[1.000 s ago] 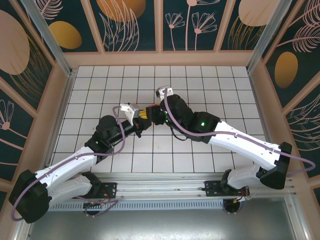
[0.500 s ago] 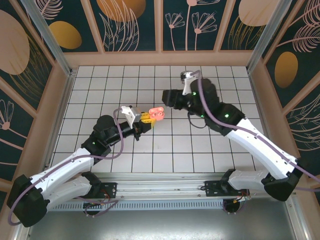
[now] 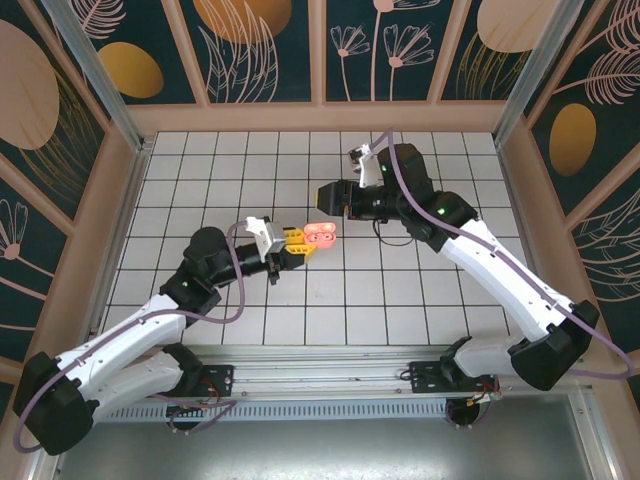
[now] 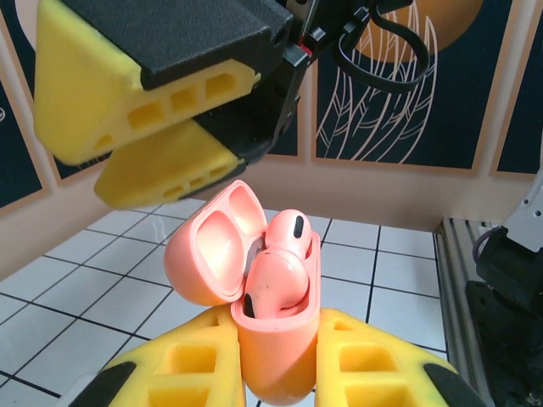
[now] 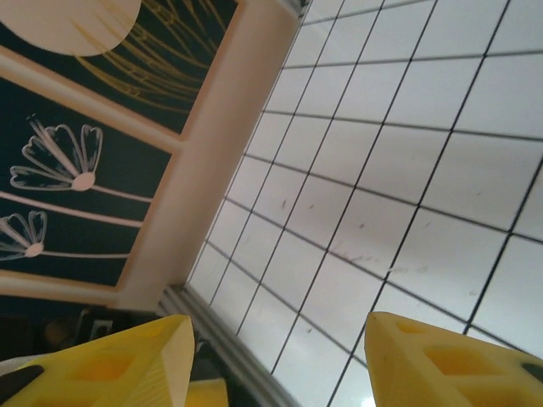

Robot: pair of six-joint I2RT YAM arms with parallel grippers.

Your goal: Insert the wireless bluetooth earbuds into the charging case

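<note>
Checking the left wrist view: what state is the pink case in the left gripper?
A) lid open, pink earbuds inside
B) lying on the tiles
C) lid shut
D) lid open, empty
A: the pink case, clamped in the left gripper, has its lid swung open and pink earbuds sitting in the body.

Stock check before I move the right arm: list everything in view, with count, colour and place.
charging case: one, salmon-pink, lid open, gripped from both sides, mid-scene
earbuds: two, salmon-pink, in the open case
table: one, white tiles, dark grid
wall panels: several, dark with floral drawings, around the table
left gripper: one, yellow fingers, shut on the case
right gripper: one, yellow fingers, open, empty, beside the case
</note>
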